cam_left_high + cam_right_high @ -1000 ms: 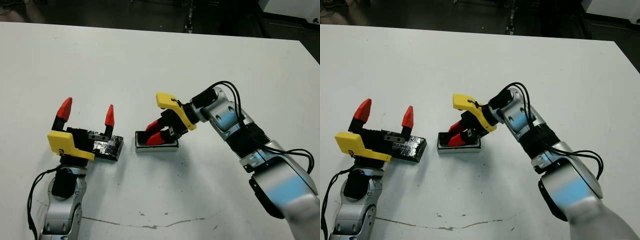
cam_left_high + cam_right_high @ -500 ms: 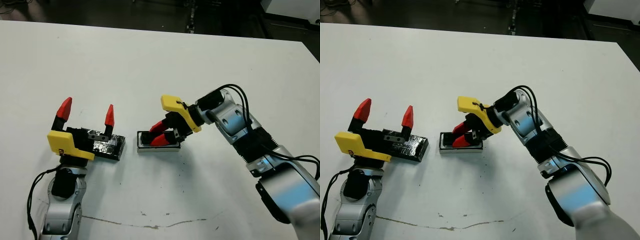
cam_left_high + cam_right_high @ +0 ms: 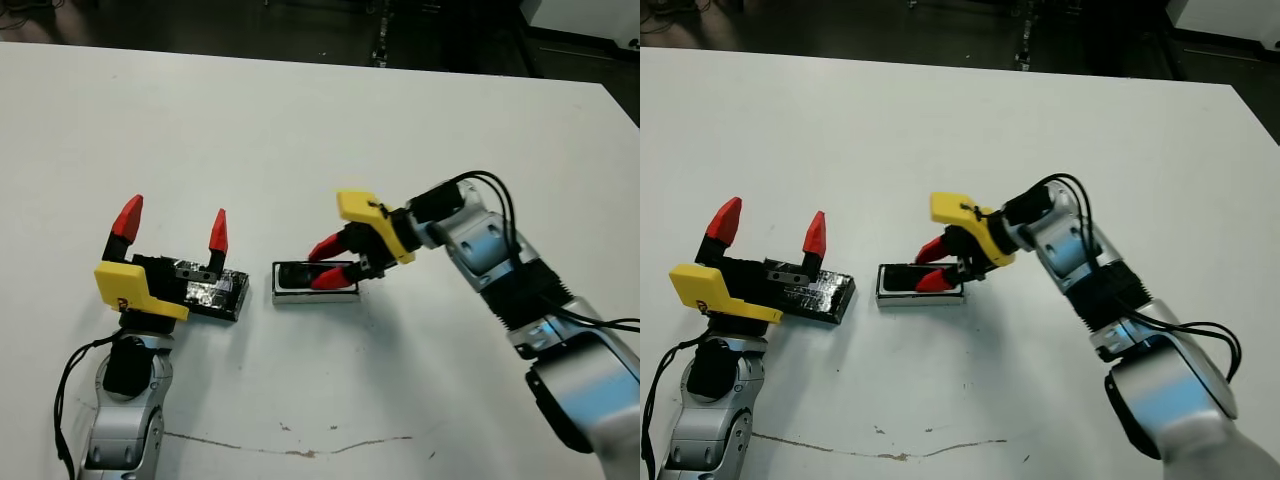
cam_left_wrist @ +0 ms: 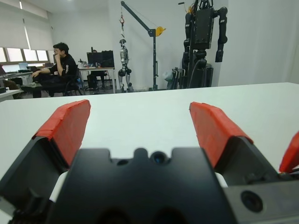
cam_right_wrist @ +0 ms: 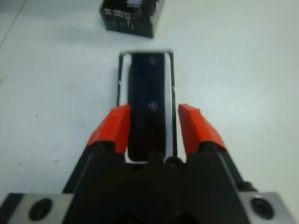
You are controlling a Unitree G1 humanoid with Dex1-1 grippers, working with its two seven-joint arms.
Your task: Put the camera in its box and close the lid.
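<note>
Backing away from the box (image 3: pixel 314 281), the right tool (image 3: pixel 330 264) is now spreading open, leaving the camera (image 5: pixel 147 102) lying inside. Beside it, the lid (image 3: pixel 212 294) is waiting on the worktop (image 3: pixel 300 130) under the wide, empty left tool (image 3: pixel 172 230).

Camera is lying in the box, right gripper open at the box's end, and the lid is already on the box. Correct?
Not quite. The lid is not on the box; it lies on the table beside it, under the left gripper, as the left eye view shows. The camera does lie in the box, with the right gripper open at its end.
</note>
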